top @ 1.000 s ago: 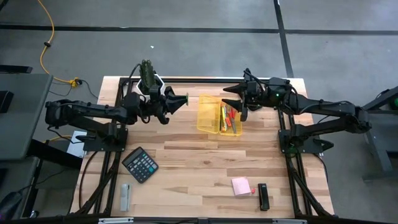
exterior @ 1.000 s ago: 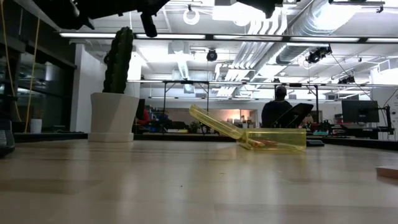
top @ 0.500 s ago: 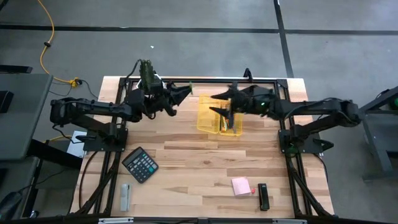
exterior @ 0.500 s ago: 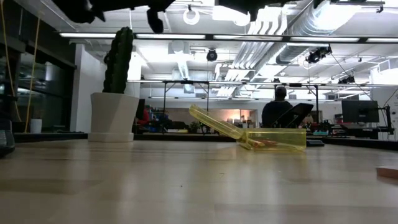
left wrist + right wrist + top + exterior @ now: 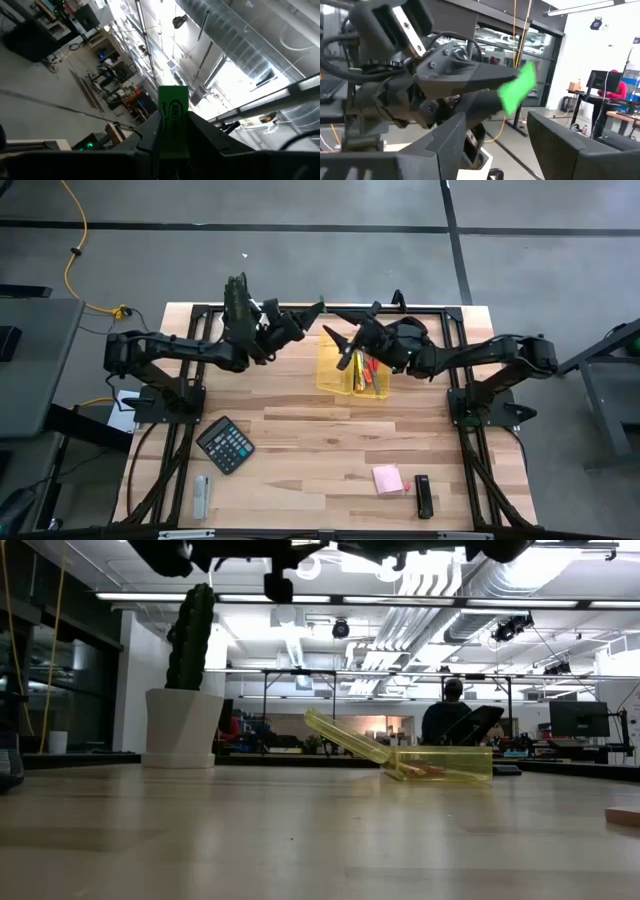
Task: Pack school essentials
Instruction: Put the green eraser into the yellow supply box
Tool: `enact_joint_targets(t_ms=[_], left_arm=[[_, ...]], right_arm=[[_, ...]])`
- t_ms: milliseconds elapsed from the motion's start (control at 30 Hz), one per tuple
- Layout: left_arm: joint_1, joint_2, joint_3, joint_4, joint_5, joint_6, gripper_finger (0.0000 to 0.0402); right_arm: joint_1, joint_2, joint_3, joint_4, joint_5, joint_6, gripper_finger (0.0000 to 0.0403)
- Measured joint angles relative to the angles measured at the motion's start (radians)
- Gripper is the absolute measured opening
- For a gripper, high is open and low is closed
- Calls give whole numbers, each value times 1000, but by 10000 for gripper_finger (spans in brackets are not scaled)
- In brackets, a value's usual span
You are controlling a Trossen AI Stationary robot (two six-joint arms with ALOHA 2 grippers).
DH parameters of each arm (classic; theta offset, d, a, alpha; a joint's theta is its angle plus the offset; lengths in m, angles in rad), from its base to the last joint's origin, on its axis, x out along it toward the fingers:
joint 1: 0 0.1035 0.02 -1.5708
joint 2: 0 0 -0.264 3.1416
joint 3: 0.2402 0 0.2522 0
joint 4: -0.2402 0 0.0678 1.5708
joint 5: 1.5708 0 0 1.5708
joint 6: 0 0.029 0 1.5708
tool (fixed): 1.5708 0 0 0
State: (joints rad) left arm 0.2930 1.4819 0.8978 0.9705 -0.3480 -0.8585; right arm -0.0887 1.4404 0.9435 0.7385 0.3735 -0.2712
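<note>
My left gripper (image 5: pixel 305 312) is raised near the table's far edge, left of the yellow see-through case (image 5: pixel 352 365), and is shut on a small green piece (image 5: pixel 319 305). My right gripper (image 5: pixel 336 345) is open and faces it from the right, above the case; in the right wrist view its fingers stand apart below the green piece (image 5: pixel 517 87) without touching it. The case lies on the table with its lid (image 5: pixel 345 737) tilted open, and holds red-handled scissors (image 5: pixel 372 370) and a yellow pencil (image 5: pixel 359 368). The pink sticky-note pad (image 5: pixel 388 478) lies flat near the near edge. My left gripper pinches the green piece (image 5: pixel 173 122) between its two fingers by one end. The other end sticks out past the fingertips (image 5: pixel 490 75) toward my right gripper. The piece is lifted clear of the table.
A dark calculator (image 5: pixel 225 443) and a grey metal bar (image 5: pixel 201 495) lie near the left near corner. A small dark object (image 5: pixel 424 495) lies right of the pink pad. A cactus in a white pot (image 5: pixel 185 690) stands just inside the far edge.
My left gripper has carried the green piece toward the right and the far edge, tipping its fingers toward my right arm. My right gripper has swung left over the yellow case toward the left gripper. The case and the other things have stayed put.
</note>
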Motion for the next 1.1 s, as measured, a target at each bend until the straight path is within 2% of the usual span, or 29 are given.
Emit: enact_joint_targets(t_ms=[300,533,667,1000,1100], left_arm=[[-14,48,42,2,-2,-3,67],[-18,48,42,15,-4,-3,67],[-24,48,42,15,-8,-4,67],[-25,48,42,15,-11,-3,67],[-24,48,42,15,-11,-3,67]], right_arm=[[-3,17,60,-8,136,-87,206],[-10,15,65,-9,144,-83,200],[-10,15,65,-9,140,-69,163],[-10,15,65,-14,126,-57,25],[-10,14,65,-14,127,-22,8]])
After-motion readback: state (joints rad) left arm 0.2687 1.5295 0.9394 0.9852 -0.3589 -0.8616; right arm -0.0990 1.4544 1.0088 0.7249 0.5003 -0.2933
